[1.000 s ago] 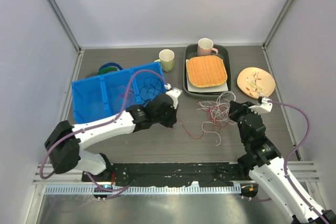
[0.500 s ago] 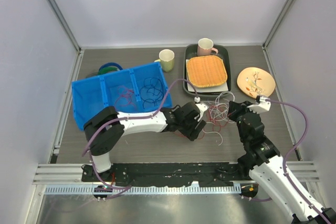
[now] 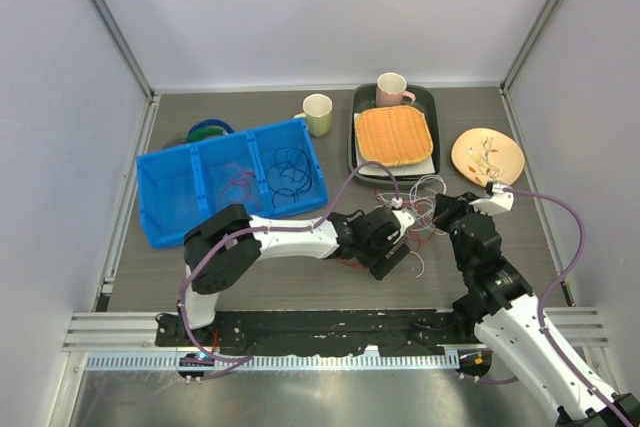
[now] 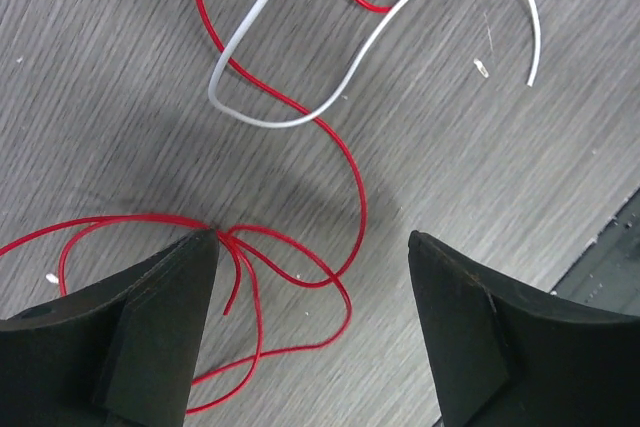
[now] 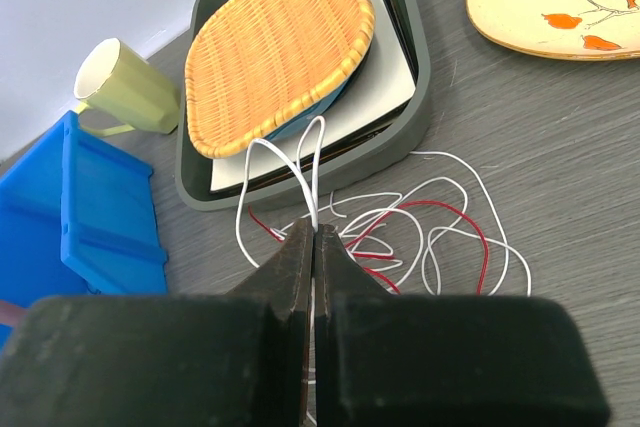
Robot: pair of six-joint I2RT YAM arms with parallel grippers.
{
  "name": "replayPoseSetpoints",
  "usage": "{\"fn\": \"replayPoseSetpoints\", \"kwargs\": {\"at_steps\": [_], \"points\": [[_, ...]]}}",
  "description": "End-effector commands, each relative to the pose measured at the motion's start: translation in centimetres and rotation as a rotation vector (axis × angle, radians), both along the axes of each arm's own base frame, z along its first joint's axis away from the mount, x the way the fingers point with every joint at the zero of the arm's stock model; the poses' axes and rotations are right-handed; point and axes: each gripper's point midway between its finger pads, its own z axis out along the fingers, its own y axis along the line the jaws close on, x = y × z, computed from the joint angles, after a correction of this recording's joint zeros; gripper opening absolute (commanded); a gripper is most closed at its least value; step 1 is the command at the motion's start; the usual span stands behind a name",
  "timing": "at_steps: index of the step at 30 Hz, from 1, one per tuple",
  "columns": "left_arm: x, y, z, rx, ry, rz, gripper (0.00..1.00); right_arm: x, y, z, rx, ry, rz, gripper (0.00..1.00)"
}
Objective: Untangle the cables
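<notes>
Left claw (image 4: pixel 313 239): released, jaws wide, hovering over red cable (image 4: pixel 352 165) on the desk (image 4: pixel 120 67).
Right claw (image 5: pixel 313 237): clenched on white cable (image 5: pixel 317 177).
Cables (image 3: pixel 420 209): tangled just before tray (image 3: pixel 354 137), desk's right half.

Tray (image 3: pixel 353 137) just behind cables (image 3: pixel 420 215); plate (image 3: pixel 487 155) right; open table (image 3: pixel 332 145) toward bin (image 3: pixel 165 197).

Left end effector (image 4: pixel 313 239) agape — right (image 5: pixel 314 232) pinched.

white arms (image 3: pixel 290 237), black joints (image 3: pixel 228 247), thin purple hoses (image 3: pixel 583 239) alongside.
</notes>
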Motion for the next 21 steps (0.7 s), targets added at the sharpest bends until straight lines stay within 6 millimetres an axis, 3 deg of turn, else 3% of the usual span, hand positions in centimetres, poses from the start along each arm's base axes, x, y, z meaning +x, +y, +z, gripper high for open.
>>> {"fn": "replayPoseSetpoints", "kwargs": {"at_steps": [1,5,9,17,20,21], "points": [[0.6,-1.5,0.2,0.017,-0.061,-0.015,0.81,0.4,0.0,1.7,0.017,-0.045,-0.006,0.01],[0.8,-1.3,-0.1,0.061,-0.081,-0.005,0.74,0.4,0.1,1.7,0.017,-0.045,-0.005,0.01],[1.2,-0.8,-0.4,0.079,-0.096,0.026,0.55,0.4,0.0,1.7,0.019,-0.047,-0.005,0.01],[1.8,-0.7,-1.1,0.166,-0.16,0.057,0.36,0.4,0.1,1.6,0.019,-0.04,-0.004,0.01],[1.7,-0.8,-1.1,0.173,-0.168,0.055,0.18,0.4,0.1,1.6,0.02,-0.04,-0.008,0.01],[1.8,-0.8,-0.9,0.17,-0.171,0.06,0.07,0.4,0.0,1.6,0.019,-0.04,-0.009,0.01]]}}
